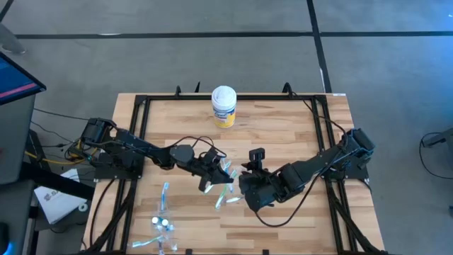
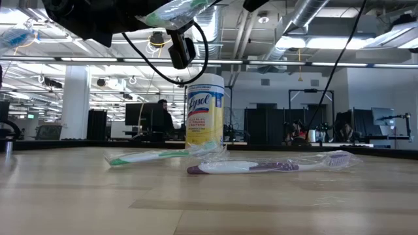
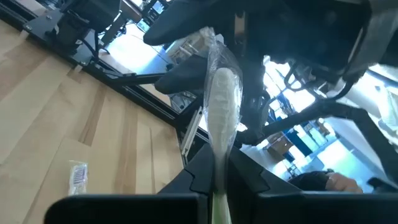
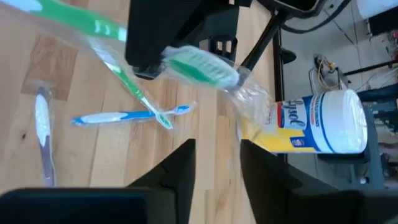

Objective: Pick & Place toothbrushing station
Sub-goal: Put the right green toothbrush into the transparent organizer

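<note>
- The left claw (image 1: 211, 170), above the middle of the wooden counter (image 1: 283, 120), is clenched on a green toothbrush (image 4: 199, 67) in a clear wrapper, held up off the wood.
- In the left wrist view that brush (image 3: 222, 106) runs straight out from between the dark fingers (image 3: 186, 180), its wrapper crinkled around the head.
- The right claw (image 1: 248, 185) sits just beside the left one, its fingers (image 4: 180, 171) parted with nothing between them; the held brush's head hangs just ahead of them.
- A wipes canister (image 1: 224, 106) with a white lid stands upright near the counter's far edge, lid shut, contents hidden.
- More wrapped toothbrushes lie loose on the wood: a green one (image 2: 150, 156) and a purple one (image 2: 261, 167) side by side in the low view, in front of the canister.
- A blue brush (image 4: 124, 116) lies flat beneath the held brush, crossed by a second green one (image 4: 137, 93).
- Further brushes are scattered at the counter's near left corner (image 1: 163, 219).
</note>
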You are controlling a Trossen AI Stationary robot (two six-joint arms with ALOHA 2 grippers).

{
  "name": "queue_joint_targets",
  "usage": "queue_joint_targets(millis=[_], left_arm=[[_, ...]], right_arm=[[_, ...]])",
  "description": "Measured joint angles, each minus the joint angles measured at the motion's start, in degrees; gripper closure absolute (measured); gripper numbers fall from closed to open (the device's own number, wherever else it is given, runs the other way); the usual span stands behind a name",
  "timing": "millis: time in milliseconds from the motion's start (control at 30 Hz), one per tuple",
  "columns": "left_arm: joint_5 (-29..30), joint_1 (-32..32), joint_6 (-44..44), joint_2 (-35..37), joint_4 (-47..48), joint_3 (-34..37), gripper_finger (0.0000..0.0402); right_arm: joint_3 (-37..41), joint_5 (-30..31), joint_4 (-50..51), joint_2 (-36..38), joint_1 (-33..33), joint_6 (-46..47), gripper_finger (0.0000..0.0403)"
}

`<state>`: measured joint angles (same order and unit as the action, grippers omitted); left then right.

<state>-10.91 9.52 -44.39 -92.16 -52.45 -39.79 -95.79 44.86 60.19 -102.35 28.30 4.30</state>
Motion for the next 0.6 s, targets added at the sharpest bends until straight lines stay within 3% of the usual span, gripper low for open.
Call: queue_joint_targets(millis=[367, 600], left_arm=[[-4.96, 3.55, 5.40, 1.63, 0.39, 0.44, 0.0387], [-0.06, 6.71, 11.77, 12.44, 0.91, 7.13, 0.0389]], right_arm=[[0.02, -0.01, 4.36, 0.00, 0.97, 8.27, 0.0261], [0.07, -0.02, 4.04, 0.00, 0.94, 8.41, 0.0275]])
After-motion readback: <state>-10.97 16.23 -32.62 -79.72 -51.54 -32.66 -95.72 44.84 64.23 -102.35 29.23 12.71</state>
